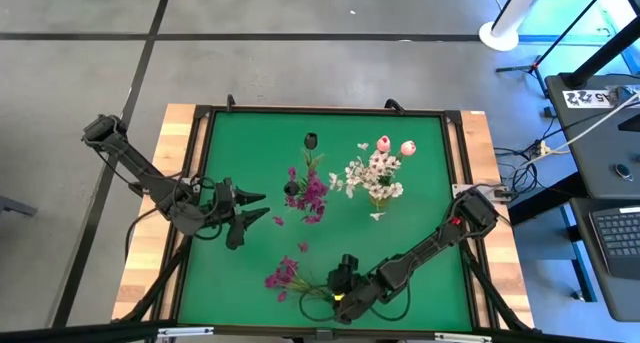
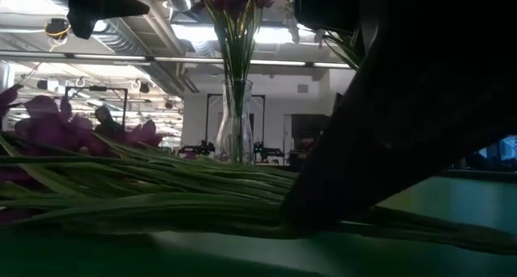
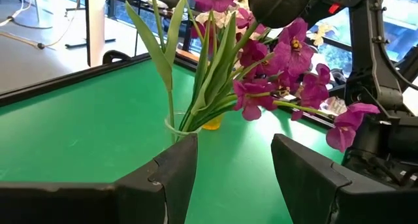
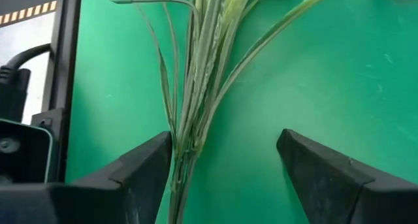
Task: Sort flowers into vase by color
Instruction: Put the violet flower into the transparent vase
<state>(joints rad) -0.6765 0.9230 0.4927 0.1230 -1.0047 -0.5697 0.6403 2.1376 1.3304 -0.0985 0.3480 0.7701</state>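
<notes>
Near the front edge of the desk (image 1: 440,273), well in front of the purple-filled vase (image 1: 306,191), a loose magenta spray (image 1: 285,276) lies flat on the green surface. The right end effector (image 1: 340,283) hangs low over the spray's stem end with its fingers spread wide and nothing gripped between them. In the right wrist view the bundle of thin stems and blades (image 4: 196,87) runs past the inner face of one finger, off centre in the gap.

To do this pickup well, I would judge that the end effector should shift sideways until the stems sit midway between the fingers, then settle to the surface and close where the stems bunch tightly, not on the splayed leaf blades, which would likely slip or bend. A hold well back from the blossoms should leave enough stem free to steer into a vase neck.

The left end effector (image 1: 255,207) waits just to the left of the purple-filled vase, fingers apart and empty, facing it.

That clear glass vase already holds magenta blossoms with long green leaves. A second vase (image 1: 377,195), just to its right, holds small white blossoms and two pink tulip buds (image 1: 395,146). A dark bud (image 1: 311,140) shows just behind the purple-filled vase; which vase holds its stem I cannot tell.
</notes>
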